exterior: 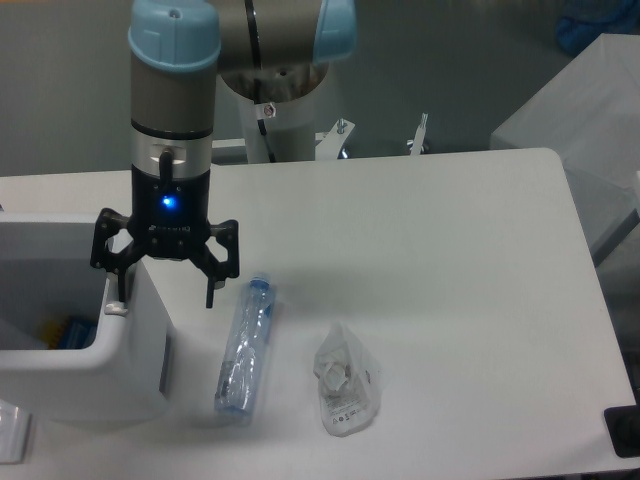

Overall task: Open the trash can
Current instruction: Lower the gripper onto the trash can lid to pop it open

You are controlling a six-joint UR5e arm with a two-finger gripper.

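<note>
Stiff, light, smooth white trash can [110, 350] directly below spread-open, empty claw [165, 290]. Probably best handled by the rim edge under the left fingertip.

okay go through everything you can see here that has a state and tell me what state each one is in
trash can: open, inside visible, something blue and yellow inside.
gripper: open, fingers spread over the can's right rim, holding nothing.
bottle: lying on its side, looks empty.
plastic bag: crumpled, lying flat.

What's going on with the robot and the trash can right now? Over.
End effector open, fingers spread over the trash can's right rim. Trash can open on top, items visible inside. Bottle and crumpled plastic bag on the table, clear of the can.
</note>
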